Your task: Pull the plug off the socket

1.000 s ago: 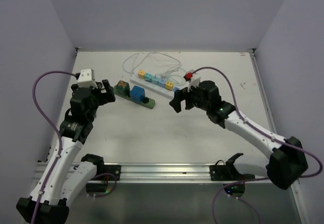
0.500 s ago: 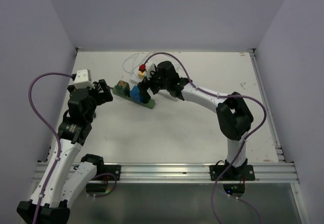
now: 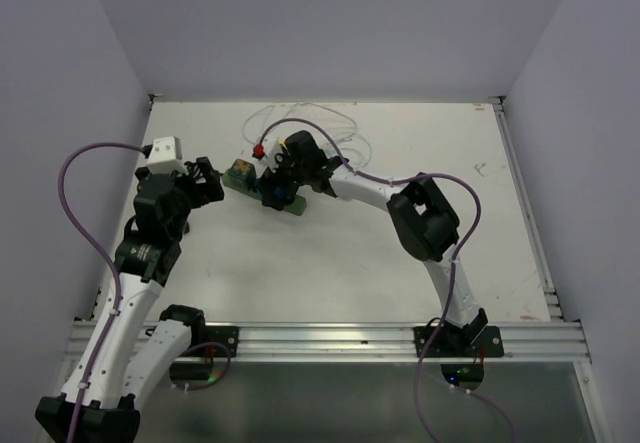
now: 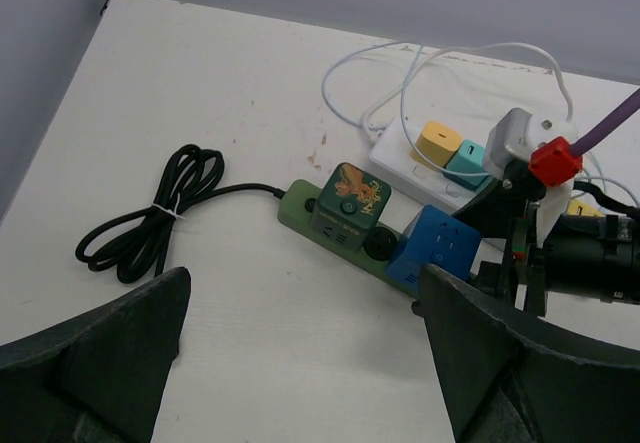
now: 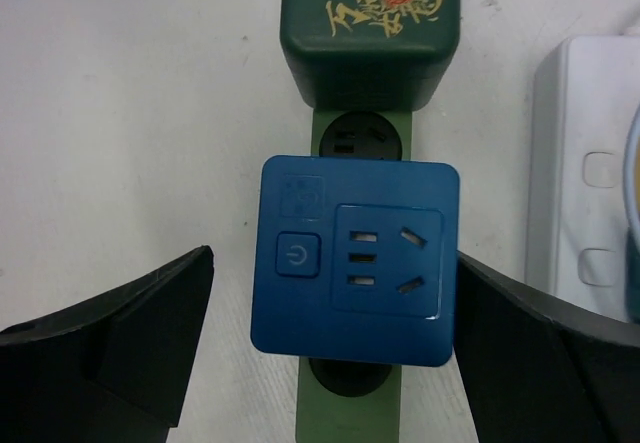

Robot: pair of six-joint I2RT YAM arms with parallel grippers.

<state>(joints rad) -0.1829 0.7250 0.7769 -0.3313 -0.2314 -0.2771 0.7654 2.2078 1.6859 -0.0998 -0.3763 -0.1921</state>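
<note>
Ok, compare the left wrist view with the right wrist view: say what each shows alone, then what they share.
Only the left wrist view shows the bundled black cord and the yellow plug on the white power strip. Only the right wrist view shows the power button on the blue plug head-on. Both show the blue plug, the dark green plug with gold markings, the green socket strip and part of the white power strip.

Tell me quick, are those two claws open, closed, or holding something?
Left gripper: open, holding nothing.
Right gripper: open, one finger on each side of the blue plug, not clamped on it.
</note>
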